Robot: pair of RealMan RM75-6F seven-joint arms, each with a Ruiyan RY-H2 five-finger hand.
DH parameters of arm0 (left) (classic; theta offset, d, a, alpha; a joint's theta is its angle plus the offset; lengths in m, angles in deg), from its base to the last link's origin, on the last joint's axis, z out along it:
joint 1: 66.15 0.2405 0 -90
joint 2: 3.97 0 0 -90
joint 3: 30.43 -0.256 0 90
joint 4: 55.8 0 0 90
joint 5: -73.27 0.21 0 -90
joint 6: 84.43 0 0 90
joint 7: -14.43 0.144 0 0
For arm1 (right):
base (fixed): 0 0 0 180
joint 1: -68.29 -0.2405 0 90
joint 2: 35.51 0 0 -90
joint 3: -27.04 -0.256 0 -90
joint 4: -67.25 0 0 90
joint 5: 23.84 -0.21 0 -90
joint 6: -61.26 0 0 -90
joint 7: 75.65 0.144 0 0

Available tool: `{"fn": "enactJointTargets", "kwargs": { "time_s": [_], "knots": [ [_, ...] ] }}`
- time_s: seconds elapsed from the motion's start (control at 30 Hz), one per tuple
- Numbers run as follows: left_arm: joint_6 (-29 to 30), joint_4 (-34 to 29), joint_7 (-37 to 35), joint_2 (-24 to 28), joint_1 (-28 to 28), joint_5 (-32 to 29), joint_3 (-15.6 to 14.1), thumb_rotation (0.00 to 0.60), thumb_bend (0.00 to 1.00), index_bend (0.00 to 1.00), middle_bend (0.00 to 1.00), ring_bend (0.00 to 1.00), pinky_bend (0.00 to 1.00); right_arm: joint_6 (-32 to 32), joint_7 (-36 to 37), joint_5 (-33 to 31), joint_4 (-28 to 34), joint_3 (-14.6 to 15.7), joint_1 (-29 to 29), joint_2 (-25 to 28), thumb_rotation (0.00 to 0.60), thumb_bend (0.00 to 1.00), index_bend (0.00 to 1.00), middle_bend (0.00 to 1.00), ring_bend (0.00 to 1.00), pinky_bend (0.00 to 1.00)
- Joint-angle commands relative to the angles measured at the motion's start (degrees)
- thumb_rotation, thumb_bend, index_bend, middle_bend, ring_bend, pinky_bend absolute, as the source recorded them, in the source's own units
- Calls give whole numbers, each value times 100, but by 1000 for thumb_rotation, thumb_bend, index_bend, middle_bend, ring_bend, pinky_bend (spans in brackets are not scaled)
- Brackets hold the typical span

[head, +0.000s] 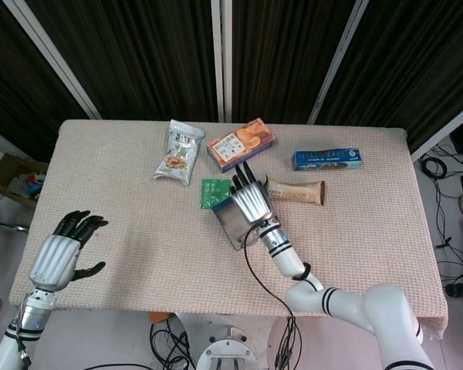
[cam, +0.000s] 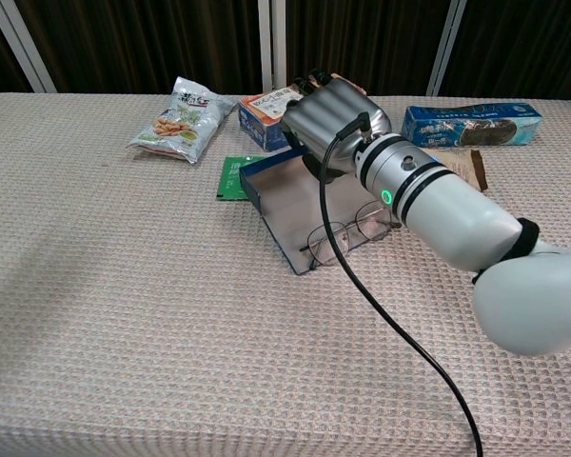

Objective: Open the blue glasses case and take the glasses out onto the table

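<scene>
The blue glasses case (cam: 295, 205) is lying open mid-table (cam: 124, 314), and the glasses (cam: 350, 231) are sitting on its flat lid at the near edge — partly over the rim. Your right hand (cam: 331, 114) is hovering over the case's back, fingers curled and holding nothing. Your left hand (head: 58, 254) is hanging over the table's near left corner, fingers spread.

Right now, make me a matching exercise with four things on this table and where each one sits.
1 glasses
2 blue glasses case
3 right hand
4 left hand

A open, under the right hand
B fingers apart, above the table's near left corner
C above the case's far side
D lying on the opened case's near flap

Pairs: 1-D, 2-A, 3-C, 4-B
</scene>
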Motion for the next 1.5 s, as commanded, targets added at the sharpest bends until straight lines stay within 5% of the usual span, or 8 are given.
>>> {"fn": "enactJointTargets", "kwargs": {
  "time_s": [0.03, 0.17, 0.33, 0.63, 0.93, 1.5],
  "knots": [
    [7, -6, 6, 9, 9, -7, -5, 600, 46, 233, 217, 131, 139, 390, -217, -497, 413, -322, -54, 202, 600, 422, 157, 196, 0, 0],
    [16, -19, 14, 21, 16, -11, -5, 600, 46, 233, 217, 131, 139, 477, -212, -739, 876, -455, -13, 506, 600, 343, 37, 178, 0, 0],
    [12, -54, 54, 29, 0, 28, -3, 600, 46, 233, 217, 132, 139, 449, 210, -528, 1615, -354, 152, 1050, 600, 329, 44, 174, 0, 0],
    [7, -115, 116, 51, -4, 22, 5, 600, 46, 233, 217, 131, 139, 716, 1255, 269, 3013, 503, 699, 2452, 600, 343, 401, 189, 0, 0],
    [-24, -187, 207, 40, -12, 13, 3, 600, 45, 233, 217, 131, 138, 854, 1754, 648, 2551, 898, 789, 2320, 600, 343, 424, 190, 0, 0],
    [2, -163, 182, 63, 30, -45, -2, 600, 46, 233, 217, 131, 138, 777, 2251, 956, 1643, 905, 766, 1755, 600, 354, 449, 199, 0, 0]
  ]
}}
